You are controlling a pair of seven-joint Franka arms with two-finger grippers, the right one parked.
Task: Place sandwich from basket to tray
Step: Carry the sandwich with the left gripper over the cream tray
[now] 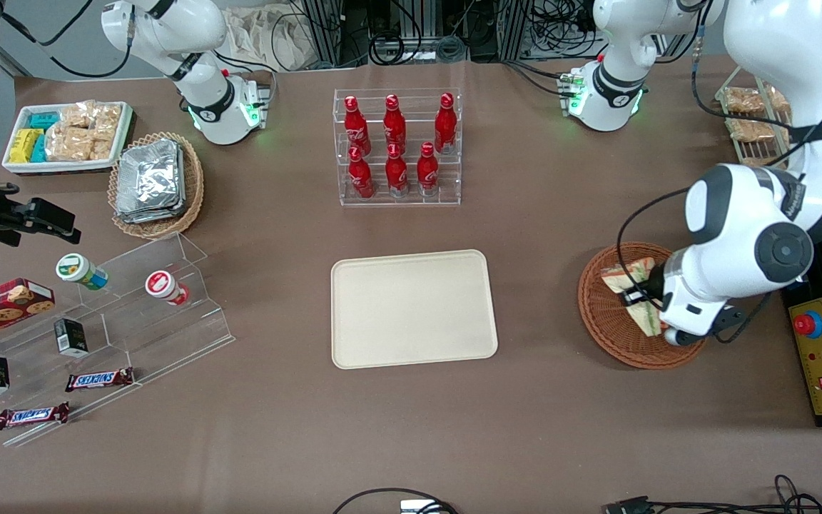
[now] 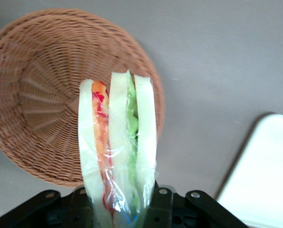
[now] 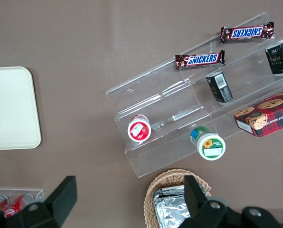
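My left gripper (image 1: 641, 296) hangs over the round orange-brown wicker basket (image 1: 607, 330), shut on the sandwich (image 1: 628, 275). In the left wrist view the sandwich (image 2: 117, 142) stands on edge between the black fingers (image 2: 162, 202). It is a plastic-wrapped wedge of pale bread with orange-red and green layers. The gripper (image 2: 118, 202) holds it around its middle. Under it the basket (image 2: 36, 95) shows a bare woven floor. The cream-beige tray (image 1: 411, 307) lies flat at mid-table with nothing on it, toward the parked arm's end from the basket. Its rounded corner (image 2: 265, 175) shows beside the basket.
A clear rack of red bottles (image 1: 397, 146) stands farther from the front camera than the tray. Acrylic steps (image 1: 133, 314) with snacks, a paler basket of foil packets (image 1: 154, 178) and a white bin (image 1: 68, 135) lie toward the parked arm's end. A control box (image 1: 821, 357) sits beside the basket.
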